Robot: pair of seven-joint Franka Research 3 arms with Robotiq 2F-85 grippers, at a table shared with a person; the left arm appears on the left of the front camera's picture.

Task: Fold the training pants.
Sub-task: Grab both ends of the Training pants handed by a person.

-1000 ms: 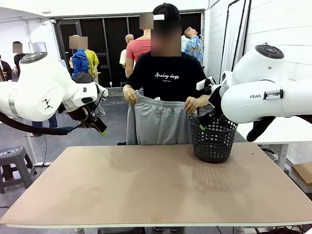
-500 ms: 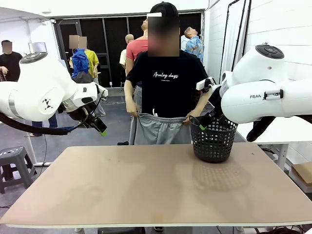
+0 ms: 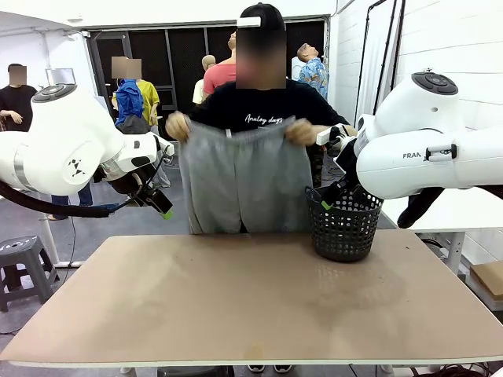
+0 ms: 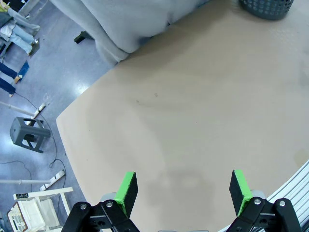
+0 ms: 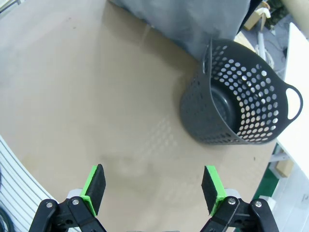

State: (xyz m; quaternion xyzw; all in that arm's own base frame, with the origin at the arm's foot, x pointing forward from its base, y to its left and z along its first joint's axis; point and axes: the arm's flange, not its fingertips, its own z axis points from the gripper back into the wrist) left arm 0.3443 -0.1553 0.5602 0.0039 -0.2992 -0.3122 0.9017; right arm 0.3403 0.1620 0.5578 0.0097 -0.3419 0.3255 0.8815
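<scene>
Front and wrist views of the folding station. The training pants (image 3: 245,177) hung in the air at the far side of the worktop (image 3: 251,306), spread out flat and facing the robot. A person (image 3: 263,110) standing there held them up at chest height by the gathered waistband, with one hand (image 3: 178,126) at one end and the other hand (image 3: 300,132) at the opposite end. The two wide legs dropped straight down to about the level of the far worktop edge. They passed just beside a black mesh basket (image 3: 343,232) that stood upright on the worktop's far right part. Neither gripper touched the fabric. The left gripper (image 4: 183,191) was held above the left part of the worktop, its jaws fully spread and nothing between the green pads (image 4: 126,191). In its wrist view the pale grey cloth (image 4: 120,24) appeared at the top, well apart from the fingers. The right gripper (image 5: 154,189) was likewise wide open and empty. It was poised over bare worktop with the basket (image 5: 231,130) ahead of it and a dark fold of the pants (image 5: 193,19) beyond.
</scene>
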